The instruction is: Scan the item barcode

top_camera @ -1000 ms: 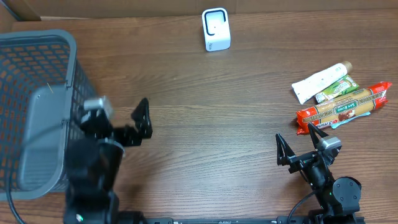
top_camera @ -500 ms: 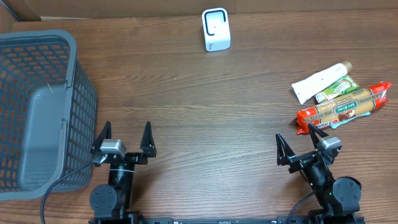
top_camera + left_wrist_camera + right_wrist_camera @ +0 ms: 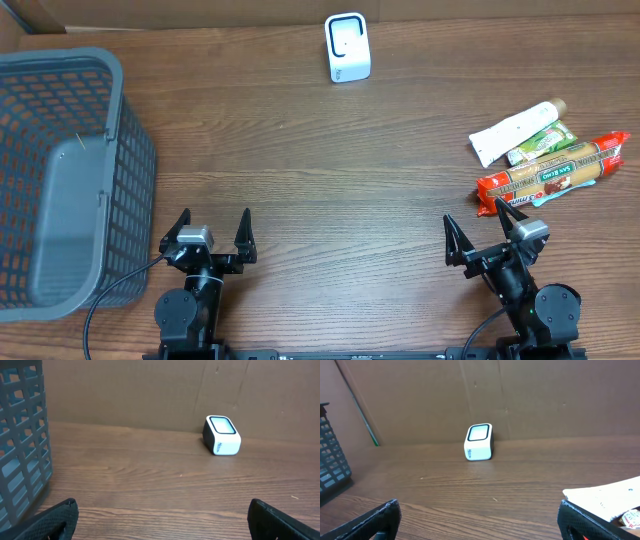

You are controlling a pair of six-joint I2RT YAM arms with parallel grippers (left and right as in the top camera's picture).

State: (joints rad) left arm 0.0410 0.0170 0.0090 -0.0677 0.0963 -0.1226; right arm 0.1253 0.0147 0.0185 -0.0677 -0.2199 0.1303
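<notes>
Four items lie at the right of the table: a white tube (image 3: 515,131), a small green packet (image 3: 541,142), a long red packet (image 3: 555,173) and a light blue item partly under it. No barcode can be made out on them. The white scanner (image 3: 347,47) stands at the far middle, and it also shows as the scanner (image 3: 222,436) in the left wrist view and the scanner (image 3: 479,442) in the right wrist view. My left gripper (image 3: 213,222) rests low at the front left, open and empty. My right gripper (image 3: 478,225) sits open at the front right, just short of the red packet, holding nothing.
A grey plastic basket (image 3: 60,180) fills the left side, close beside my left arm. A brown cardboard wall (image 3: 150,390) closes the far edge behind the scanner. The white tube's end (image 3: 610,495) shows by my right finger.
My left arm has dropped from a raised pose beside the basket to a low rest at the front edge, then shifted slightly right. The right arm and the items have not moved.
</notes>
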